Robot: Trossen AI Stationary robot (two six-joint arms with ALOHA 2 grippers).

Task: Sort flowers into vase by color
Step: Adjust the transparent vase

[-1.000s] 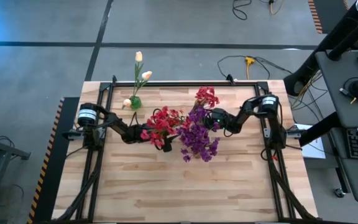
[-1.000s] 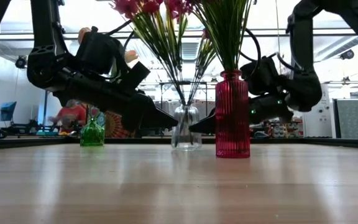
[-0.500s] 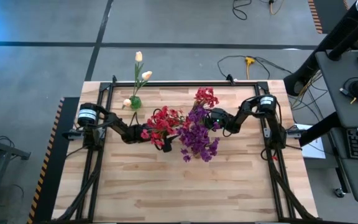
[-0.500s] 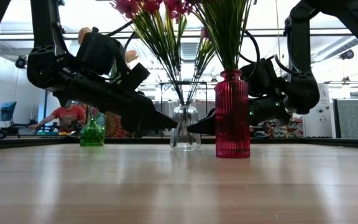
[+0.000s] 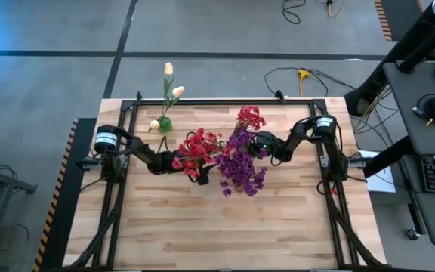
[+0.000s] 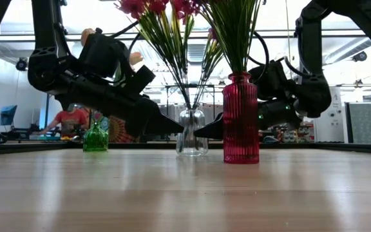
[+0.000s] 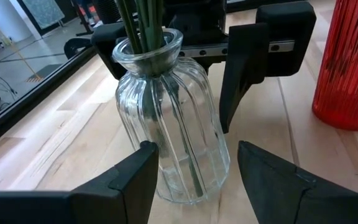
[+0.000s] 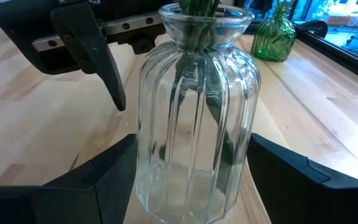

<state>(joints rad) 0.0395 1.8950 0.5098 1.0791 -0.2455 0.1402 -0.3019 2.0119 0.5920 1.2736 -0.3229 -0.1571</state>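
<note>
With both grippers at the clear glass vase (image 6: 192, 131) from opposite sides, the main risk is a tip-over: the vase is narrow-based and top-heavy with red flowers (image 5: 200, 146) on long green stems. Left gripper (image 7: 191, 171) has its fingers spread just short of the vase body, apparently just clear of the glass, nothing gripped. Right gripper (image 8: 191, 168) straddles the same vase, fingers apart and holding it. If the left arm pushes against the right one's hold, the vase could slide on the wooden table (image 5: 202, 227) or topple toward the red ribbed vase (image 6: 241, 118), which stands just beside it and carries the purple flowers (image 5: 240, 168). Blossoms of the two bunches overlap from above, so moving either vase may drag stems out of the other. Squeezing from both sides at once could also pop the smooth glass out sideways. Green vase (image 6: 96, 137) with the cream tulip buds (image 5: 174, 81) sits well apart at the table's far edge, probably safe
</note>
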